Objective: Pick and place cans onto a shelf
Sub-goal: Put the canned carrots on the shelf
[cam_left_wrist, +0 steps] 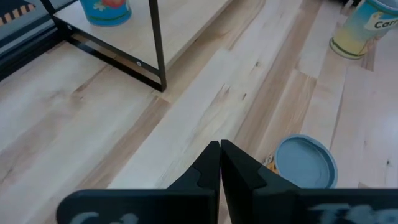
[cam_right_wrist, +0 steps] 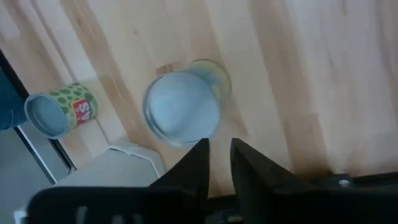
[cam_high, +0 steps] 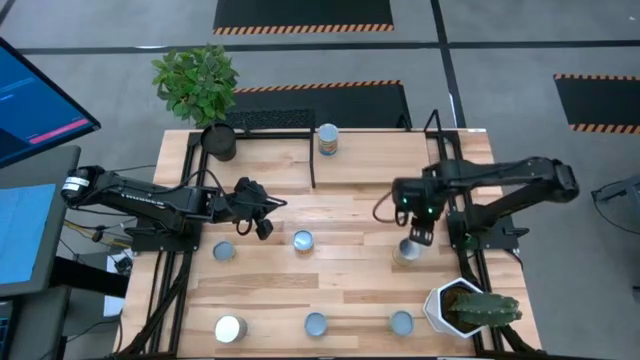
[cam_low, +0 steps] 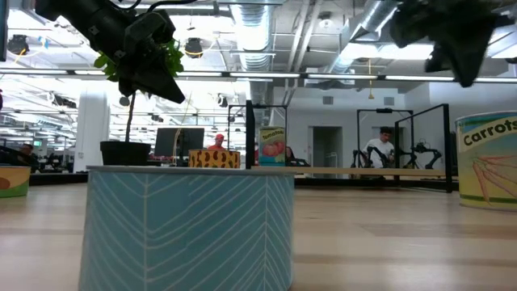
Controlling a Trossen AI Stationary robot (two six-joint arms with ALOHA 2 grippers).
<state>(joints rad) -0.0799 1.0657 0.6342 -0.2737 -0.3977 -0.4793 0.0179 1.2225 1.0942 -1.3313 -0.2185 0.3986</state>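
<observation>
Our right gripper (cam_right_wrist: 217, 163) hovers just above a pale-yellow carrots can (cam_right_wrist: 185, 109) — fingers parted narrowly, holding nothing; our left gripper (cam_left_wrist: 220, 163) is closed, empty.

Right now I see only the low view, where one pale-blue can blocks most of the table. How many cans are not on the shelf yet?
Observer: Six, all standing on the table; only one can is on the shelf.
Operator: Which arm is working?
Observer: The right arm's jaws hang beside a can near the cactus pot, slightly apart, not around it.
Operator: And the left?
Observer: The left arm's jaws are shut and empty, over bare wood beside another can.
</observation>
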